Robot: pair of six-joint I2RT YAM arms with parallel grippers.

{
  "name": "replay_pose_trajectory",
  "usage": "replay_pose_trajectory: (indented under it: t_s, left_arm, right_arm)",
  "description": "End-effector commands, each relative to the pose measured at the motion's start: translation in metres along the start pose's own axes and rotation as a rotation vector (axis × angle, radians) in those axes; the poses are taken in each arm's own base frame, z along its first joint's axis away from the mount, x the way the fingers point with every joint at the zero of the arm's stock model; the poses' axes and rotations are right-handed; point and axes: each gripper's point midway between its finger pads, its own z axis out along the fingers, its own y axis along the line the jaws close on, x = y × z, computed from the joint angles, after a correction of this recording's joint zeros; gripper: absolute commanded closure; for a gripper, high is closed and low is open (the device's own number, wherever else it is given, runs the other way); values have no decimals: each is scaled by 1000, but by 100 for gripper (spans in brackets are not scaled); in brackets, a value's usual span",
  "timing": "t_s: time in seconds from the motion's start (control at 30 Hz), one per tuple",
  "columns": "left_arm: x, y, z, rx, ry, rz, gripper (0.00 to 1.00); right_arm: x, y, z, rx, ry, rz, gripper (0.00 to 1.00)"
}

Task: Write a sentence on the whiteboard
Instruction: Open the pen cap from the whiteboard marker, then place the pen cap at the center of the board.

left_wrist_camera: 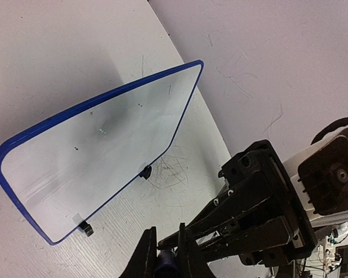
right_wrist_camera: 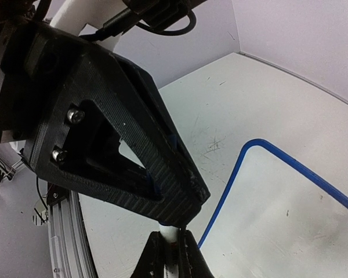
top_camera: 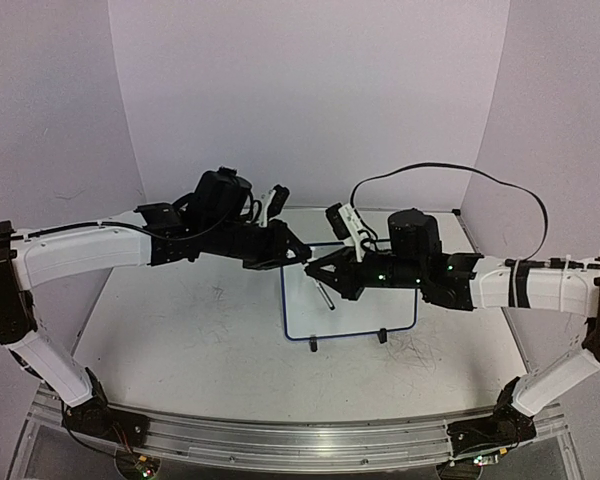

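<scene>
Now whiteboard (top_camera: 360, 308) long axis left-right, feet (top_camera: 382, 337) nearside; left jaws clamp cap (left_wrist_camera: 165, 264), right jaws marker (right_wrist_camera: 169, 246).

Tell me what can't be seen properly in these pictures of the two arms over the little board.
- Top view: the whiteboard's far edge is hidden under the arms.
- Left wrist: the blue piece pinched in the left gripper is cut off by the bottom edge.
- Right wrist: the white stick in the right gripper is cut off by the bottom edge.
</scene>
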Motion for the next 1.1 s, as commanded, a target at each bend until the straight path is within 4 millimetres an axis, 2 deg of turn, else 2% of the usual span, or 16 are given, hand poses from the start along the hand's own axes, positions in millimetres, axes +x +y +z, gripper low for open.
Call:
replay_pose_trajectory:
  t_s: [0.0, 0.1, 0.27, 0.4, 0.53, 0.6, 0.67, 0.8, 0.93, 1.0, 1.07]
  left_arm:
    - [-48, 5, -46, -2, -154, -5, 100]
    - [-50, 20, -54, -30, -142, -20, 100]
    - [-60, 48, -76, -112, -165, -53, 100]
    - [-65, 65, -93, -163, -207, -84, 100]
    - [-64, 76, -100, -196, -220, -91, 100]
    - [-56, 91, -100, -240, -207, -103, 100]
    - [-42, 117, -99, -332, -192, -115, 100]
    - [0, 175, -87, -495, -113, -154, 93]
    - [32, 215, -72, -598, -15, -149, 90]
    - [43, 239, -74, -694, -4, -137, 92]
    - [46, 250, -73, -734, -24, -101, 94]
  right_arm:
    - [20, -3, 14, 26, 88, -18, 100]
    - [34, -7, 23, 60, 134, -31, 100]
    - [46, -16, 26, 124, 166, -50, 100]
    - [49, -8, 27, 120, 175, -60, 100]
    - [51, -1, 25, 109, 175, -49, 100]
    - [45, -2, 20, 121, 157, -46, 100]
    - [39, -5, 16, 152, 135, -42, 100]
    - [28, -5, 7, 169, 97, -42, 100]
    - [22, 2, 6, 141, 78, -43, 100]
    - [20, 2, 5, 140, 72, -43, 100]
    - [19, 2, 3, 142, 67, -40, 100]
